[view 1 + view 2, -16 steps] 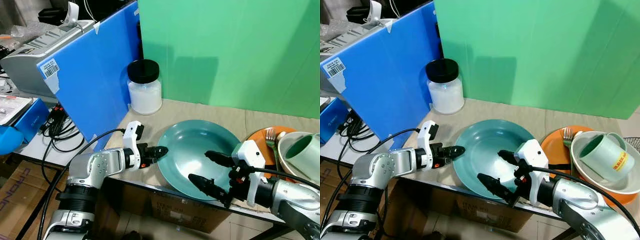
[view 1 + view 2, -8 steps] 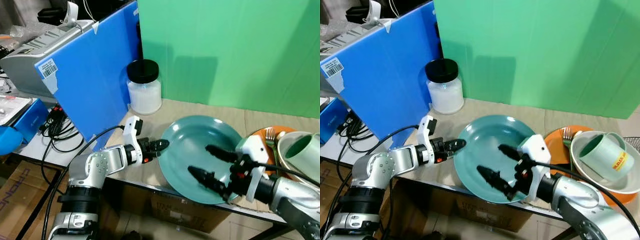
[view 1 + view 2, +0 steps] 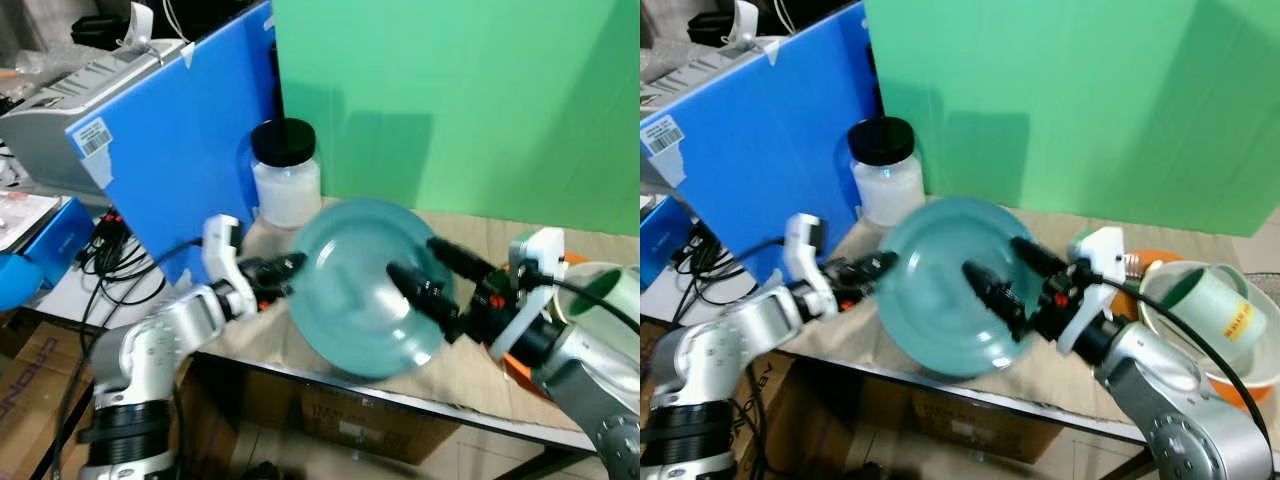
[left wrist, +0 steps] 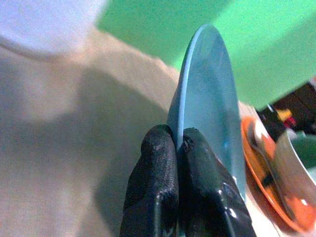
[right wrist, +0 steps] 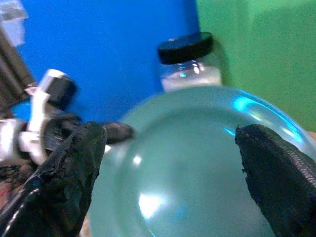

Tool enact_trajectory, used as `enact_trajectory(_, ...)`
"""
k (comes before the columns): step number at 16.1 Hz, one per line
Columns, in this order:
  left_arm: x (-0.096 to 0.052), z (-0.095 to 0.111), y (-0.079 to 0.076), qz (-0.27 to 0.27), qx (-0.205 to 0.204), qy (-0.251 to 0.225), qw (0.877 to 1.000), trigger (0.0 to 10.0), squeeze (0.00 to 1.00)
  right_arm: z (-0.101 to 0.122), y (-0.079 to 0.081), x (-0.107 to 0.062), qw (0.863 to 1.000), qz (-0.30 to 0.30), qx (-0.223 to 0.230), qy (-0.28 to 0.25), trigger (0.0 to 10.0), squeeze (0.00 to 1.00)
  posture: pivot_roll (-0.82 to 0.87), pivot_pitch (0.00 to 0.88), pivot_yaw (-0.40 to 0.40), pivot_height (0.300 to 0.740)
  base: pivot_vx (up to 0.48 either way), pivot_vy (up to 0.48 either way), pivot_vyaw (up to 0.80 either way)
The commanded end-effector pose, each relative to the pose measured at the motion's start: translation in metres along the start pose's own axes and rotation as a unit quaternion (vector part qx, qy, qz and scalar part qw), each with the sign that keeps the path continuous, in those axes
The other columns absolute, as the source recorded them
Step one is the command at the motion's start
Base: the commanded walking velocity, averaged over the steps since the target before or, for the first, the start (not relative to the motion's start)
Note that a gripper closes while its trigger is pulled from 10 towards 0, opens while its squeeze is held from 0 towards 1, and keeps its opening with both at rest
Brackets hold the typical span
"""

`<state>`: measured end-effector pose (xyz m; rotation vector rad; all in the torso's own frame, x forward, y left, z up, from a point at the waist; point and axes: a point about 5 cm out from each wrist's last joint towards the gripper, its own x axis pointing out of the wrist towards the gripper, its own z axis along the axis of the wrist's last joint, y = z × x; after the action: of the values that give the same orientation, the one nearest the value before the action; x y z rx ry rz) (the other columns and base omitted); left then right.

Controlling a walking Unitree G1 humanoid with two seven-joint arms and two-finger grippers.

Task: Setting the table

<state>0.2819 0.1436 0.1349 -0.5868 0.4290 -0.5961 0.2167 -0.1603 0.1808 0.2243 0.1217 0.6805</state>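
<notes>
Your left pincer (image 4: 177, 148) is clamped on the rim of the round teal plate (image 3: 362, 287), which is tilted up off the beige-covered table (image 3: 470, 365). Your right pincer (image 3: 432, 270) has its fingers spread apart over the plate's face. Beside it, a green mug (image 3: 1208, 305) lies in a white bowl (image 3: 1252, 368).

The table (image 3: 470, 375) wears a beige cloth — a white jar (image 3: 287, 172) (black lid) at ten o'clock, an orange plate (image 3: 1250, 388) at three.
</notes>
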Motion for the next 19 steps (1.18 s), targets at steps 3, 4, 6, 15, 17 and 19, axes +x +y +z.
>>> enact_trajectory(3, -0.013, 0.021, -0.006, -0.047, 0.013, -0.07, 0.996, 0.0, 0.0, -0.007, -0.016, 0.007, 0.997, -0.066, 0.049, 0.014, 10.0, 1.0, 0.08, 0.0, 0.054, 0.74, 0.0, 0.0, 0.0)
enact_trajectory(4, -0.014, 0.024, -0.008, -0.057, 0.015, -0.079, 0.995, 0.0, 0.0, -0.007, -0.017, 0.008, 0.996, -0.07, 0.063, 0.008, 10.0, 1.0, 0.08, 0.0, 0.054, 0.74, 0.0, 0.0, 0.0)
enact_trajectory(6, -0.02, 0.035, -0.019, -0.102, 0.02, -0.115, 0.988, 0.0, 0.0, -0.005, -0.024, 0.011, 0.988, -0.094, 0.122, -0.025, 10.0, 1.0, 0.08, 0.0, 0.053, 0.74, 0.0, 0.0, 0.0)
enact_trajectory(15, -0.029, 0.051, -0.023, -0.143, 0.002, -0.177, 0.974, 0.0, 0.0, -0.011, -0.034, 0.002, 0.968, -0.11, 0.221, -0.037, 10.0, 0.0, 0.08, 0.0, 0.052, 0.74, 0.0, 0.0, 0.0)
enact_trajectory(17, -0.031, 0.053, -0.021, -0.144, 0.001, -0.181, 0.973, 0.0, 0.0, -0.01, -0.037, 0.0, 0.966, -0.117, 0.226, -0.04, 10.0, 0.0, 0.08, 0.0, 0.05, 0.74, 0.0, 0.0, 0.0)
enact_trajectory(19, -0.03, 0.052, -0.023, -0.151, -0.004, -0.177, 0.973, 0.0, 0.0, -0.009, -0.032, 0.002, 0.964, -0.094, 0.244, -0.044, 10.0, 0.0, 0.08, 0.0, 0.049, 0.74, 0.0, 0.0, 0.0)
